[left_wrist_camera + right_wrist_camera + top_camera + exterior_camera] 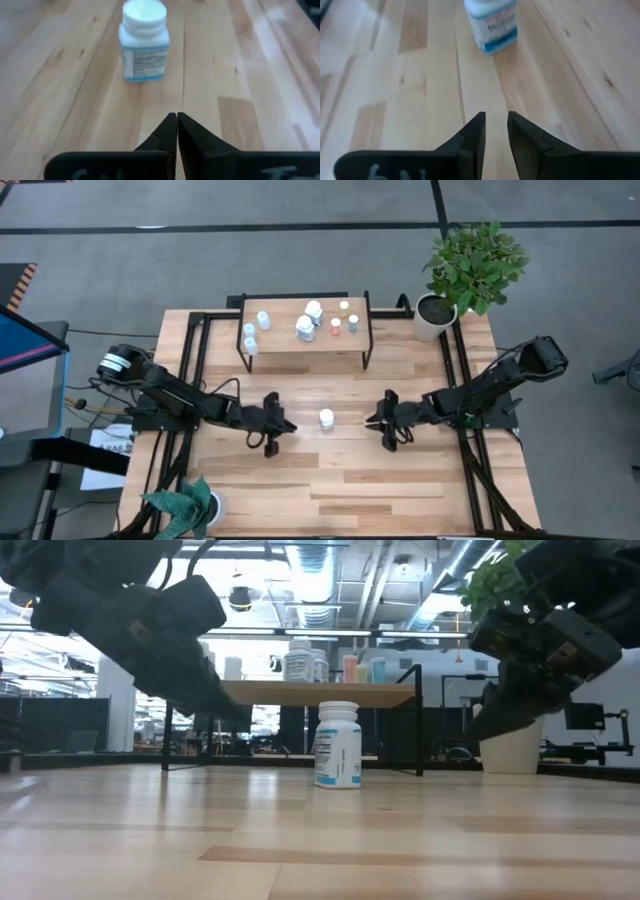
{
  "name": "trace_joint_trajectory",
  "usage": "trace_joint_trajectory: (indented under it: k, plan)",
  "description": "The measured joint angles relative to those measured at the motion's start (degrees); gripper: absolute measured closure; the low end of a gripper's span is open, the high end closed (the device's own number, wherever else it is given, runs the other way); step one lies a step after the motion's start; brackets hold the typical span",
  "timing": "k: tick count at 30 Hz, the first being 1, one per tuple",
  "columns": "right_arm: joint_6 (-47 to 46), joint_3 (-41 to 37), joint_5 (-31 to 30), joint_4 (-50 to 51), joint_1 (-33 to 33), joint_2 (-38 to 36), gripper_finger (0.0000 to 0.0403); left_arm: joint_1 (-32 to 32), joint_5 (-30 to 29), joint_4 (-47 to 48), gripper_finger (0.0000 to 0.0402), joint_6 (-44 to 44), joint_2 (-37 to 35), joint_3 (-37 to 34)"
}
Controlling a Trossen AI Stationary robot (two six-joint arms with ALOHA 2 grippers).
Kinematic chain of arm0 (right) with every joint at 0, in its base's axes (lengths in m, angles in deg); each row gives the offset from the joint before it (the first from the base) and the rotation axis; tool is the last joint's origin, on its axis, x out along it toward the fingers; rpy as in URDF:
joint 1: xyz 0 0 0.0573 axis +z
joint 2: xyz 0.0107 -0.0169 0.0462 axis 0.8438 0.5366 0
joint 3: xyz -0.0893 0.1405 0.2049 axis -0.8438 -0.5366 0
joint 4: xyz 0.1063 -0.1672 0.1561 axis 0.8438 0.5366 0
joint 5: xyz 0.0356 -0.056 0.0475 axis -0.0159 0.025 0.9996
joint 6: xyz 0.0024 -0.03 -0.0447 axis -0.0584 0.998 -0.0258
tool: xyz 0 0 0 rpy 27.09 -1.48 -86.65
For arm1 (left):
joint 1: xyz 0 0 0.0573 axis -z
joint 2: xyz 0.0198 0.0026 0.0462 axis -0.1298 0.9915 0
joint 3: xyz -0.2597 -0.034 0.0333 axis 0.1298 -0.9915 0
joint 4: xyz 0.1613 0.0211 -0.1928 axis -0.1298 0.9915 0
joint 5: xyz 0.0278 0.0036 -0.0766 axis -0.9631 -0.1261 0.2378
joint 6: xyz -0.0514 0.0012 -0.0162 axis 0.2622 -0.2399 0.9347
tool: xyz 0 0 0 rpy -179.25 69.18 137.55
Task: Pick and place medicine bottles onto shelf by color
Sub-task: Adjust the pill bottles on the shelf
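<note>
A white medicine bottle with a blue-edged label (326, 418) stands upright on its base on the wooden tabletop, between my two grippers. It also shows in the low view (338, 745), the left wrist view (144, 42) and the right wrist view (492, 25). My left gripper (290, 427) is shut and empty to the bottle's left (176, 116). My right gripper (372, 420) is to the bottle's right, its fingers a little apart and empty (495, 117). The shelf (290, 345) stands at the far side and carries several bottles: white ones (250, 335), larger ones (308, 320), a reddish one (336, 325) and a greenish one (352, 322).
A white pot with a green plant (436, 315) stands at the far right corner, and another plant (190, 505) at the near left corner. Black frame rails (195, 370) run along both sides of the table. Bare wood lies between the bottle and the near edge.
</note>
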Motion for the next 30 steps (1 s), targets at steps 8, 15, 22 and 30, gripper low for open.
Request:
trace_joint_trajectory:
  k: [8,15,22,30]
  plan:
    - [3.40,0.02,0.00,-5.94,-1.61,-0.06,0.0290,-0.25,-4.45,-2.81,0.0401,-1.47,0.10,0.83]
    - [3.49,0.02,0.02,-8.09,-2.95,-0.01,0.0204,-0.25,-1.65,-3.19,0.0351,0.94,0.10,0.95]
    - [0.88,0.04,0.04,-11.17,-2.94,1.93,0.0141,-0.25,-2.67,-3.12,0.0256,6.20,0.10,0.95]
    - [-3.59,0.28,0.06,-20.19,-3.30,11.50,0.0138,1.85,-6.56,-1.59,0.0222,-8.03,-2.74,0.95]
